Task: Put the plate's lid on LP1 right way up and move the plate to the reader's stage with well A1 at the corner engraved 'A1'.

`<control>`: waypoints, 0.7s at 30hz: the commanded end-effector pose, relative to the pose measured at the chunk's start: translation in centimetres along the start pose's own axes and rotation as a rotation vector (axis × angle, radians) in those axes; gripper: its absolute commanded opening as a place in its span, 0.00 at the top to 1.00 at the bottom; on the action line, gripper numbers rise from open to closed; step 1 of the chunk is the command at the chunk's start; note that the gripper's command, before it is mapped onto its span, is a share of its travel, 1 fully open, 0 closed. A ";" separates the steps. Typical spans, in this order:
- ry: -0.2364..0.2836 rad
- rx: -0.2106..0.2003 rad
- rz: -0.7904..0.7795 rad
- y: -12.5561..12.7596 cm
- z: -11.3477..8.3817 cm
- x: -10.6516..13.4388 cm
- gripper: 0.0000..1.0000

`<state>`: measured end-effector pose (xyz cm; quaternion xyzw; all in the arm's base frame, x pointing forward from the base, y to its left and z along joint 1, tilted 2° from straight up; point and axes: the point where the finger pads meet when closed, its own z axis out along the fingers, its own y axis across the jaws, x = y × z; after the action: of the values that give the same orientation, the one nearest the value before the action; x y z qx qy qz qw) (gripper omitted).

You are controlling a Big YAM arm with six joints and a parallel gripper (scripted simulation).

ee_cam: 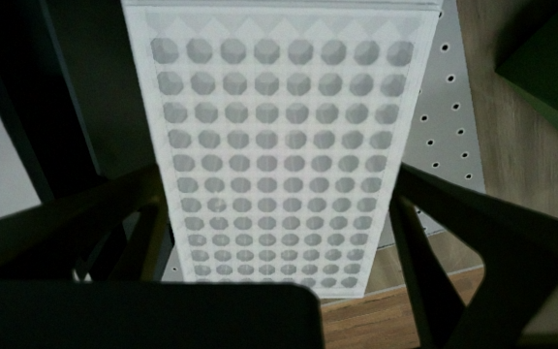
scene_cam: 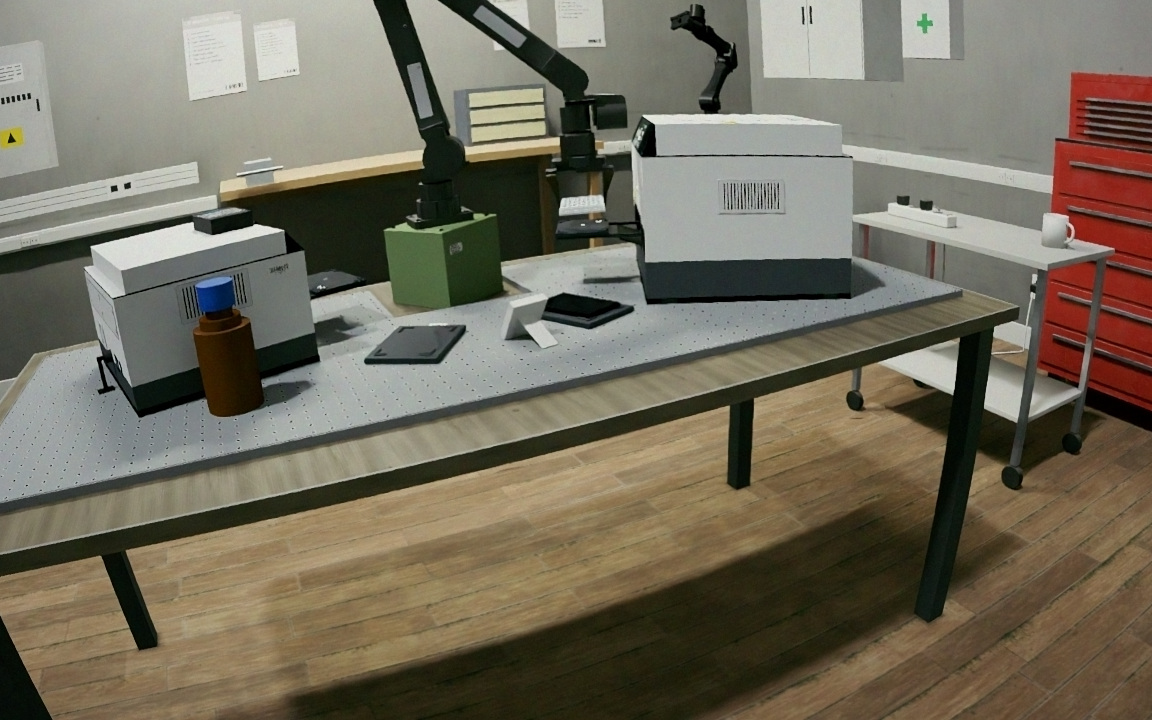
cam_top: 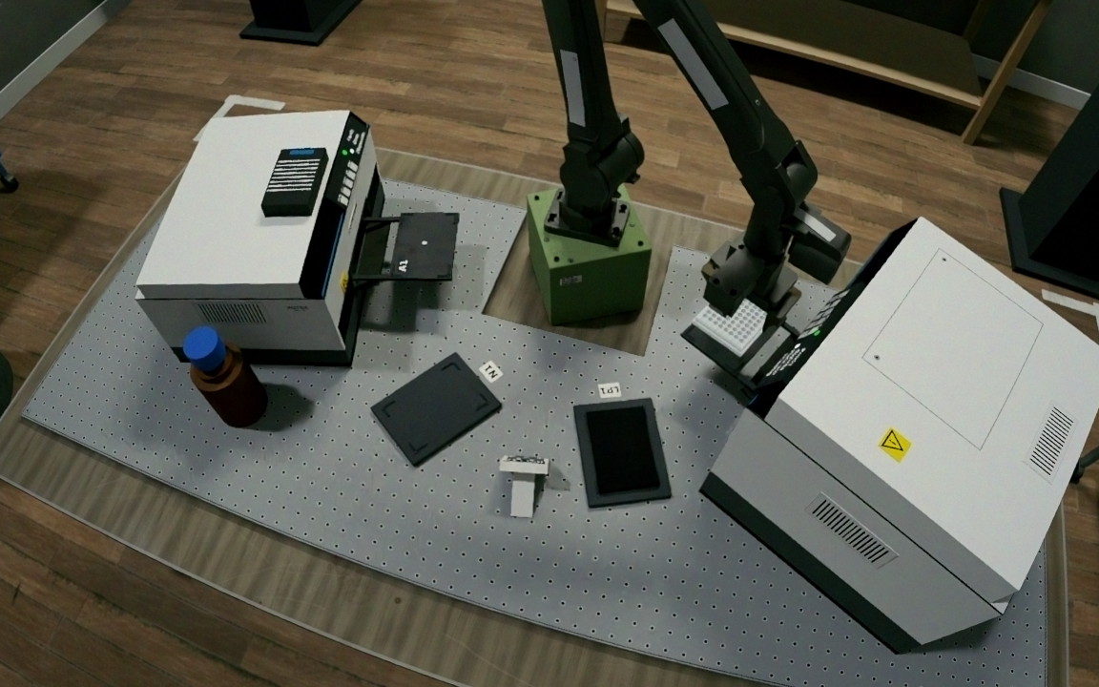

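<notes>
- The white multi-well plate (cam_top: 730,326) (scene_cam: 582,205) (ee_cam: 279,165) is located at the far right, directly over the dark stage (cam_top: 720,352) (scene_cam: 586,229) of the right-hand instrument (cam_top: 946,367) (scene_cam: 746,210); whether it is seated cannot be determined.
- The gripper (cam_top: 741,318) (scene_cam: 582,189) (ee_cam: 278,174) is opened nearly to full width, and the plate is clamped across its width, one finger against each long side.
- Whether a clear lid is fitted cannot be determined.
- The green base block (cam_top: 590,269) (scene_cam: 443,259) is positioned left of the plate.
- LP1 (cam_top: 660,452) (scene_cam: 620,313), a dark nest with a black inner area, is placed near the right-hand instrument.
- N1 (cam_top: 436,408) (scene_cam: 415,343) is placed left of LP1; a small white stand (cam_top: 524,487) (scene_cam: 525,317) is set between them, slightly nearer.
- At the left, a stage marked A1 (cam_top: 427,245) is extended from the left-hand instrument (cam_top: 250,230) (scene_cam: 195,308).
- The blue-capped brown bottle (cam_top: 229,388) (scene_cam: 229,362) is stood upright at that instrument's near side.
</notes>
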<state>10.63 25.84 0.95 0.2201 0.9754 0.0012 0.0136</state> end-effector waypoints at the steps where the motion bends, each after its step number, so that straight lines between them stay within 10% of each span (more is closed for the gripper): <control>1: 0.002 -0.008 -0.002 0.6 0.1 0.4 0.14; 21: 0.002 -0.004 -0.003 0.4 0.9 0.5 0.14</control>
<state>10.55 25.79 0.32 0.2201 0.9754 0.0005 0.0135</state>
